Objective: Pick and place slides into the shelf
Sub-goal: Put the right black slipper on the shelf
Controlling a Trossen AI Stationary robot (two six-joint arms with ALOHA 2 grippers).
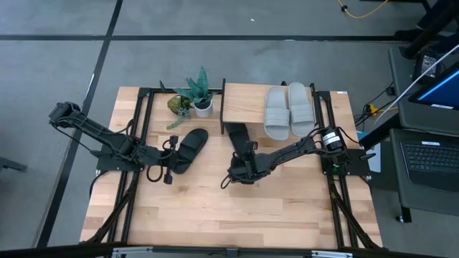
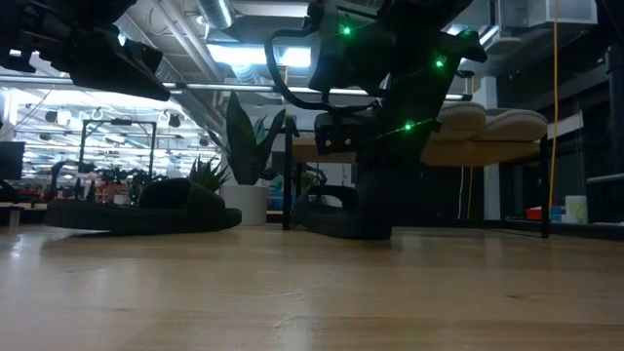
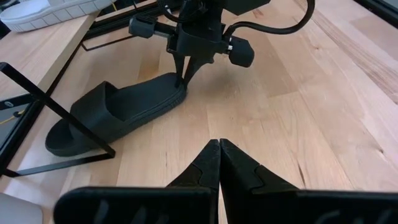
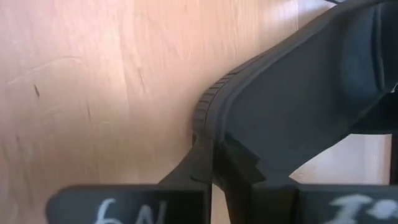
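The right pincer [image 1: 239, 170] is down at the worktop [image 1: 287, 215] just in front of the shelf [image 1: 244, 107], clenched on the heel rim of a black slide [image 3: 118, 112]. In the right wrist view its 2 fingers [image 4: 202, 158] pinch the ribbed edge of that sole, with bare wood on one side and the dark body of the slide on the other. The left wrist view shows the same grip from across the worktop: the fingers come straight down onto the heel end, and the rest of the slide lies flat on the wood with its toe end reaching under the black frame of the shelf. From the high view only the toe part of this slide [image 1: 237, 133] shows, against the front edge of the shelf's top board.

On that top board the 2 light grey slides [image 1: 289, 110] lie side by side, touching, toward the right end (the left half of the board is bare wood).

The left pincer [image 1: 166, 174] hovers to the left of the right one, its 2 fingers [image 3: 208, 165] pressed together and holding nothing. Just beside it, toward the shelf, the second black slide [image 1: 188, 148] lies flat on the worktop, tilted diagonally, apart from the pincer.

A small potted plant [image 1: 196, 93] in a white pot stands at the left end of the shelf, behind this second black slide. In the low view, a room with ceiling lights shows beyond the worktop.
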